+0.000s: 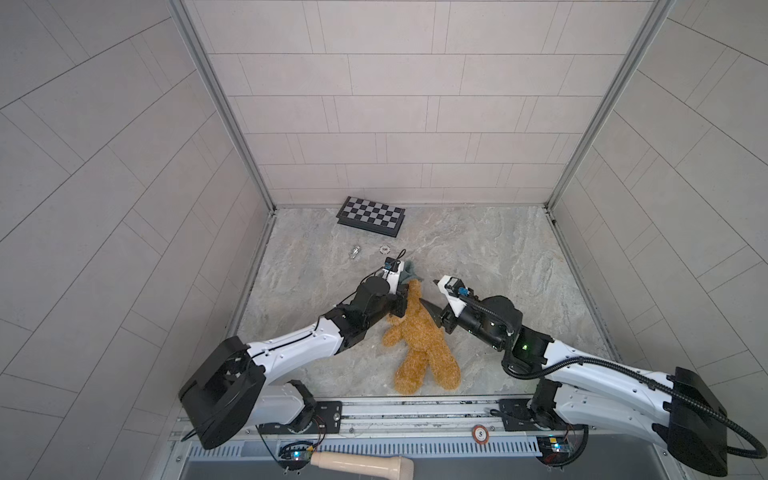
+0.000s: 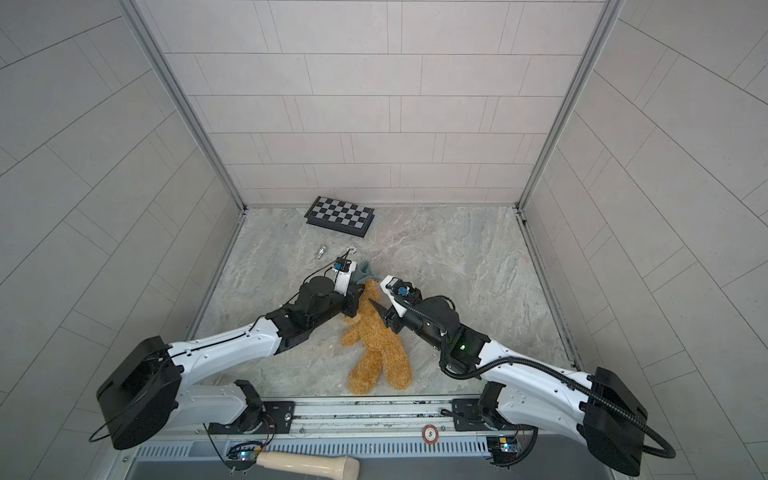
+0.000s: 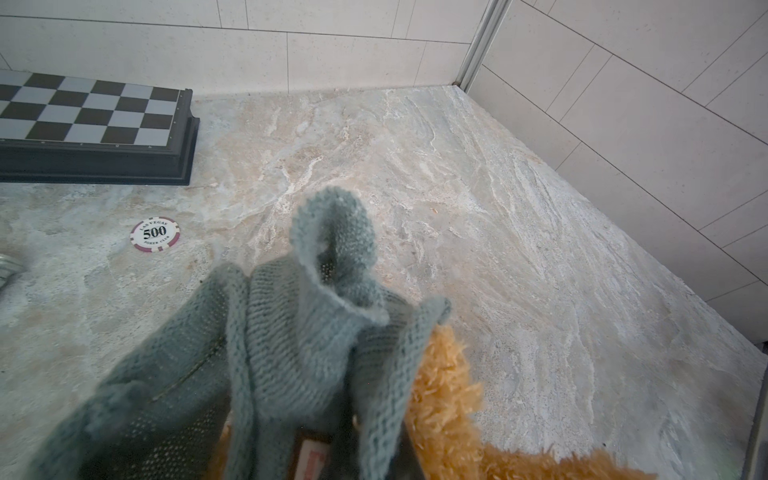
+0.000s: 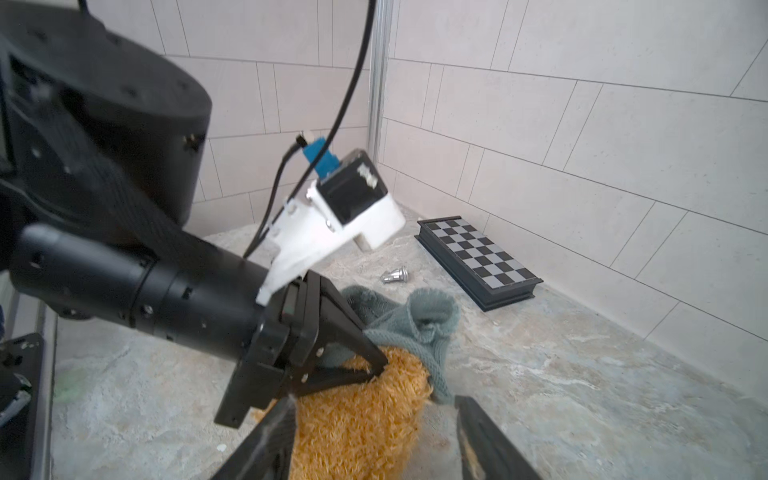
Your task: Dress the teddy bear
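The teddy bear [image 1: 419,338] [image 2: 374,338], golden-brown and shaggy, lies on the marble table with its legs toward the front edge. One furry limb end [image 4: 361,415] points toward the back. A grey-green knitted garment [image 1: 409,270] [image 3: 299,324] [image 4: 415,320] is bunched over that end. My left gripper [image 1: 408,291] [image 4: 380,365] is shut on the garment's edge against the fur; in the left wrist view the knit hides its jaws. My right gripper [image 1: 427,291] [image 4: 374,415] is open, with one finger on each side of the limb.
A folded chessboard [image 1: 371,216] lies at the back wall, with a poker chip [image 3: 155,235] and a silver chess piece [image 4: 395,275] in front of it. A wooden handle [image 1: 361,463] lies below the front rail. Tiled walls close in three sides.
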Controlling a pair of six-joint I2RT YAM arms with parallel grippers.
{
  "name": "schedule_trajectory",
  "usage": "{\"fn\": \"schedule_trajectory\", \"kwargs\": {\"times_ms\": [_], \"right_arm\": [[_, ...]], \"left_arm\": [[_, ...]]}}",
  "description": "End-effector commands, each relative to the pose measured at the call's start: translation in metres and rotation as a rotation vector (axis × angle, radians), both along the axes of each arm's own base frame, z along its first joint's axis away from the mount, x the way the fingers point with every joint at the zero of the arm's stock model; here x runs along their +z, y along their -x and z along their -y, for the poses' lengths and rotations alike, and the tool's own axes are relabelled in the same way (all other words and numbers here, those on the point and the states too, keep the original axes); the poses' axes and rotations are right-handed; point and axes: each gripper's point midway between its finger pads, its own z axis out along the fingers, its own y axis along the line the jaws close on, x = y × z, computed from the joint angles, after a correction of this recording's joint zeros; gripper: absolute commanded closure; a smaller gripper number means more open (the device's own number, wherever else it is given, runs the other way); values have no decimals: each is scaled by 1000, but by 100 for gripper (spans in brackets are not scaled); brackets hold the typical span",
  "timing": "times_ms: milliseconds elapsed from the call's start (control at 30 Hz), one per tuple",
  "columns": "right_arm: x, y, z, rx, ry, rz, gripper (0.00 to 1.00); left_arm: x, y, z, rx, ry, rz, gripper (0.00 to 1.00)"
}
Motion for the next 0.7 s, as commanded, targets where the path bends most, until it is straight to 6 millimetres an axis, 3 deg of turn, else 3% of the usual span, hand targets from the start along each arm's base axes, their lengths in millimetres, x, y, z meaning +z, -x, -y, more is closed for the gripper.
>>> {"fn": "schedule_trajectory", "kwargs": {"times_ms": [0,133,233,333,467,667], "right_arm": [[-55,7,-1,49,107,-165,31],[-69,-4,-3,112,151,-199,29],[-70,-20,-8,128,143,-224,29],[-73,-26,-24,172,97,-260,29],[-91,-31,-43,228,96,-317,29],[-131,-30,-51,376,219,-377,32]], "left_arm": [[-10,16,14,-104,29,-102,100],[-26,46,20,-203,84,-225,100],[-38,57,11,-191,78,-265,100],[-46,56,1,-143,56,-270,100],[-52,53,8,-162,69,-286,100],[-57,46,0,-160,129,-328,100]]}}
